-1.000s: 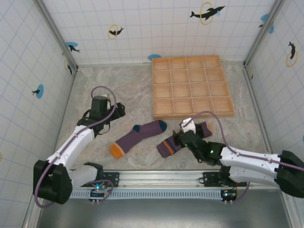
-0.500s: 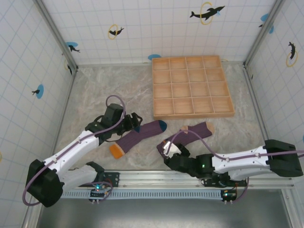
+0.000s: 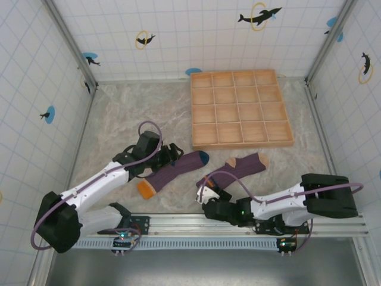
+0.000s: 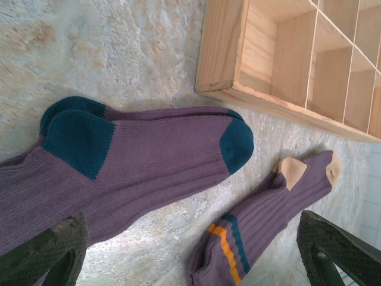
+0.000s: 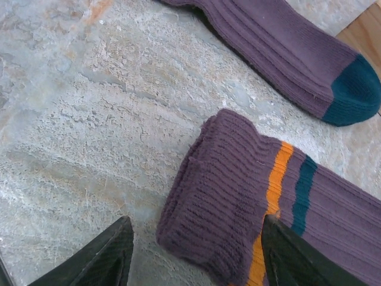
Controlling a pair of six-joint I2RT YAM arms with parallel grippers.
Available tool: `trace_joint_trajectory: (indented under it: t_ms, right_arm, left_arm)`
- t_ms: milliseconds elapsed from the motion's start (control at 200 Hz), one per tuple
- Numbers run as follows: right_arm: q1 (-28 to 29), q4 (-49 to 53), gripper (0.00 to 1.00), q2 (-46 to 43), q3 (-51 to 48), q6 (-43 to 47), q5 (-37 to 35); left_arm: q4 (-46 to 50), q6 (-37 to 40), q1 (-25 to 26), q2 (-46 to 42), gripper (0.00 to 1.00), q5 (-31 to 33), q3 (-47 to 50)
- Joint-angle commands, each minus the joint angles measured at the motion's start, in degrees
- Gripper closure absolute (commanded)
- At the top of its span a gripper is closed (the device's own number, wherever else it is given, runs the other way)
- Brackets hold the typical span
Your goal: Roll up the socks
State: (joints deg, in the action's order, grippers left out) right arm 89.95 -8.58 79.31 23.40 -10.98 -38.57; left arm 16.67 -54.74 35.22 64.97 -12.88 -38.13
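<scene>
Two purple socks lie flat on the marble table. The left sock (image 3: 172,170) has a teal toe and heel (image 4: 77,137) and an orange cuff. The right sock (image 3: 241,167) has tan toe and heel (image 4: 292,170) and an orange and teal stripe near its cuff (image 5: 220,196). My left gripper (image 3: 169,152) hovers open over the left sock's foot, fingers (image 4: 47,256) spread wide, nothing held (image 4: 190,256). My right gripper (image 3: 208,189) is open astride the striped cuff (image 5: 196,256). One finger (image 5: 297,256) is at the orange stripe, the other apart from the sock.
A wooden tray (image 3: 193,113) of square compartments stands at the back right, its near corner (image 4: 223,53) close to the left sock's toe. Tiled walls enclose the table. A metal rail (image 3: 196,223) runs along the front edge.
My right gripper pulled back from the striped sock's middle to its cuff near the front edge, and its jaws narrowed. My left gripper moved right, over the teal-toed sock.
</scene>
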Motion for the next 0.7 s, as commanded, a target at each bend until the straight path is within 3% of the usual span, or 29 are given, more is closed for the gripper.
trace_joint_trajectory:
  t_ms: [0, 420, 696]
  right_arm:
    - [0.3, -3.5, 0.40, 2.9, 1.2, 1.8, -2.3]
    - [-2.6, -4.2, 0.46, 8.2, 2.2, 0.2, -2.6]
    - [-3.5, -3.2, 0.71, 8.0, 2.2, -2.2, -0.9]
  left_arm:
    - [-1.3, -0.9, 0.2, 1.0, 0.07, -1.5, 0.1]
    - [-0.8, -0.6, 0.2, 0.9, 0.08, -1.6, 0.3]
    - [-1.0, -0.6, 0.2, 1.7, 0.08, -2.2, -0.2]
